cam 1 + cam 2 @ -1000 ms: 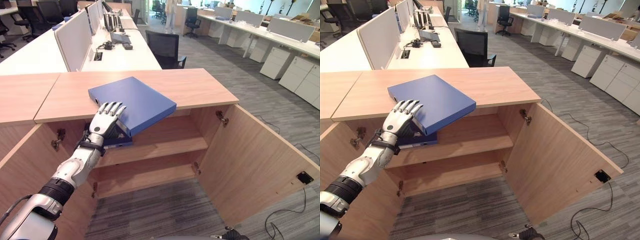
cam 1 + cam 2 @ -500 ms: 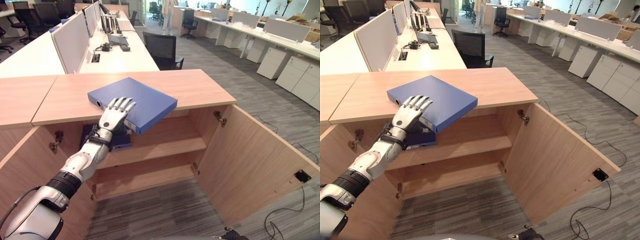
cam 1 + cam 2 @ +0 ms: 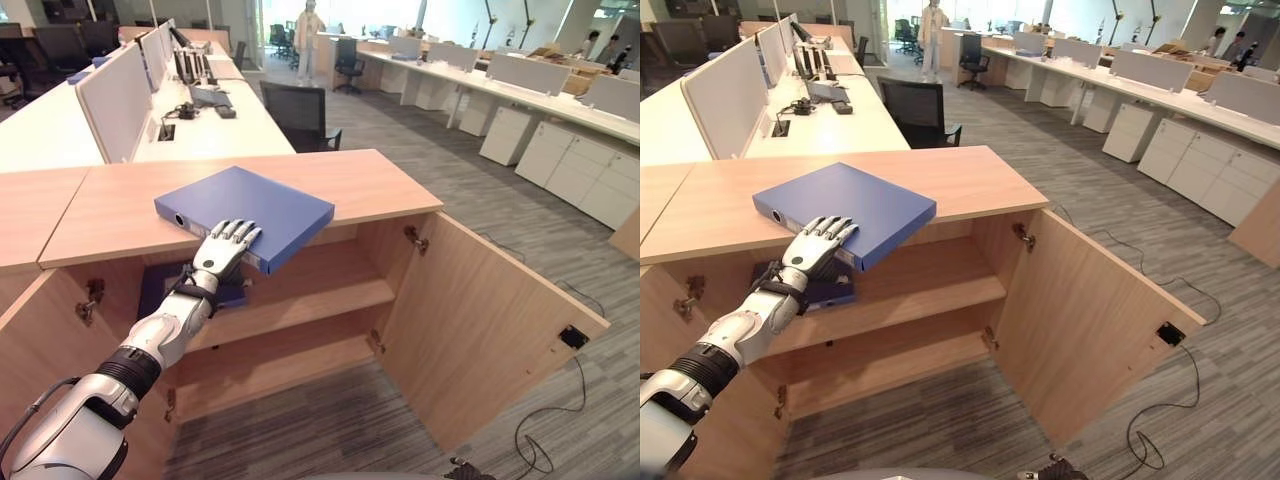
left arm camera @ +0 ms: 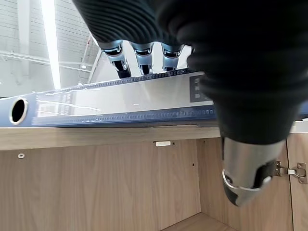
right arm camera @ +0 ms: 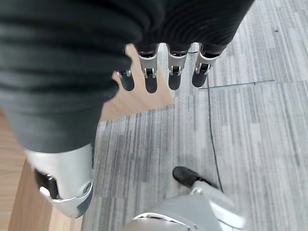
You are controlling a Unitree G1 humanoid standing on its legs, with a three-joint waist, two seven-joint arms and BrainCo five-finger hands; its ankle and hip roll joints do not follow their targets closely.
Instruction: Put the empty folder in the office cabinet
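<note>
A blue folder lies flat on the wooden cabinet top, with its near corner jutting past the front edge. My left hand reaches up to that edge. Its straight fingers rest on the folder's cover above the spine, and the thumb hangs free below the cabinet top. The cabinet stands open underneath, showing an upper shelf and a lower one. My right hand hangs over the carpet with relaxed, straight fingers and holds nothing.
A darker blue folder lies on the upper shelf at the left, behind my left forearm. The right cabinet door swings wide open toward me. Behind the cabinet are white desks with partitions and a black office chair.
The whole view has shifted, so the camera moved. My left hand shifted slightly sideways and down, and the fingers still lie on the folder's cover.
</note>
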